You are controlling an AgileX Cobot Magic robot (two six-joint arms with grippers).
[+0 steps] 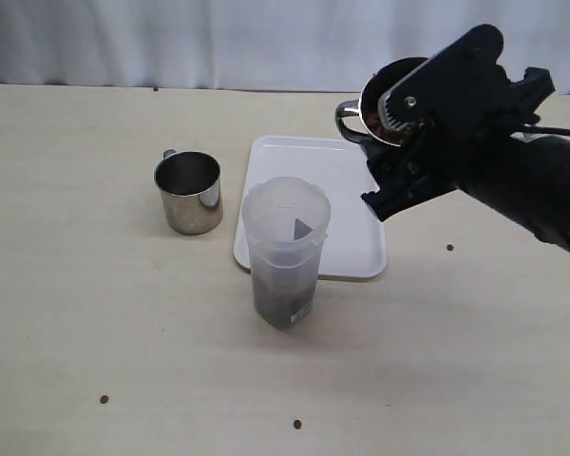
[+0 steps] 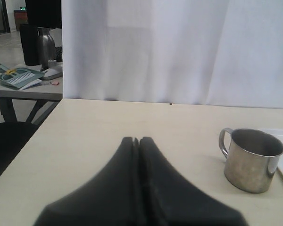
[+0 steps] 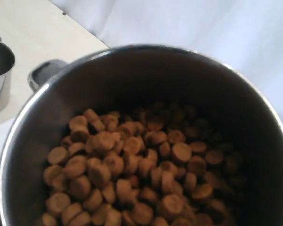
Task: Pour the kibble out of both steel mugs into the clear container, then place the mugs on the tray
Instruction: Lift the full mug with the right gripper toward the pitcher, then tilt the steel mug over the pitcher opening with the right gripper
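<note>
The right pincer (image 1: 399, 142) is clamped on a shiny stainless-steel cylindrical mug (image 1: 391, 104) with a loop handle. It holds the mug in the air, tipped so that the open mouth faces the exterior camera. In that view the mug appears at the two o'clock corner of the flat white rectangular plastic tray (image 1: 356, 237). The right wrist view looks straight into this mug, where small round brown kibble pellets (image 3: 132, 174) are heaped against one side of the dark inner wall.

The tall translucent frosted plastic container (image 1: 285, 228) stands upright on the pale wooden table (image 1: 76, 285) at the tray's seven o'clock corner, and its body overlaps the tray's rim in the exterior view. It is empty.

The second steel mug (image 1: 188, 193) stands upright at the container's ten o'clock, apart from it and near the tray's nine o'clock edge. Its handle points toward eleven o'clock and its inside shows bare steel.

The left pincer (image 2: 137, 140) has its black fingers pressed together and is held high over the table, with the second steel mug ahead of it and well apart.

Small dark marks are scattered on the table at the tray's four o'clock and along the near edge.
</note>
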